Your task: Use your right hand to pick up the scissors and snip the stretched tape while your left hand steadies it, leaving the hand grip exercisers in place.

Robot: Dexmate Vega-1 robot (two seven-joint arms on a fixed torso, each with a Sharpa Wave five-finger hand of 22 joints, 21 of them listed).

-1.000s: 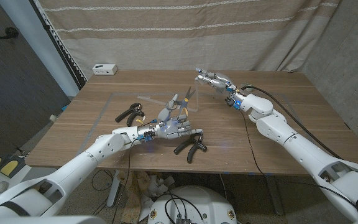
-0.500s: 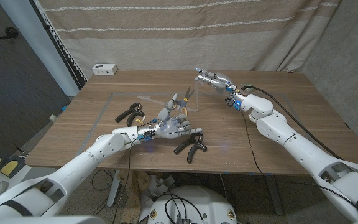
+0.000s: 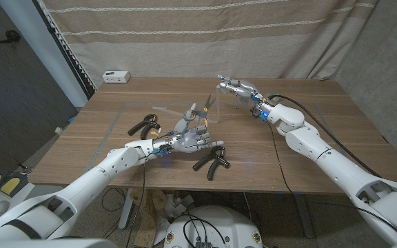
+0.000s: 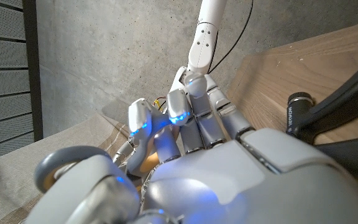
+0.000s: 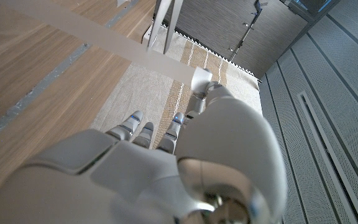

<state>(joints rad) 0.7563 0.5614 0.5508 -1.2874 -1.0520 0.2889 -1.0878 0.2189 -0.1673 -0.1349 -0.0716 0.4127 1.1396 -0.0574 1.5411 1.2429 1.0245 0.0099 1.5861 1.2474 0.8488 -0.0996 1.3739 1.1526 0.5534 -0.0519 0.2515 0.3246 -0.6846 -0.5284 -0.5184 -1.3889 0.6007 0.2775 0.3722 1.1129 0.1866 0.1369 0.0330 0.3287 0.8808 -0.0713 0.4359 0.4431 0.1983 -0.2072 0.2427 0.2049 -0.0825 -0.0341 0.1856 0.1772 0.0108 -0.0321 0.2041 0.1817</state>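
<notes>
On the wooden table (image 3: pixel 309 117), my left robot hand (image 3: pixel 188 140) grips the scissors (image 3: pixel 200 110), blades toward one o'clock. My right robot hand (image 3: pixel 236 88) pinches the stretched tape (image 3: pixel 216 102) at two o'clock.

matt brown wood-grain counter (image 3: pixel 313 110), glossy grey-white plastic shells on left robot hand (image 3: pixel 188 140) and right robot hand (image 3: pixel 238 90), shiny metal scissors (image 3: pixel 200 110), matt black grip exercisers (image 3: pixel 211 162), clear glossy tape (image 5: pixel 104 34), coarse beige cloth curtain (image 3: pixel 205 41)
</notes>
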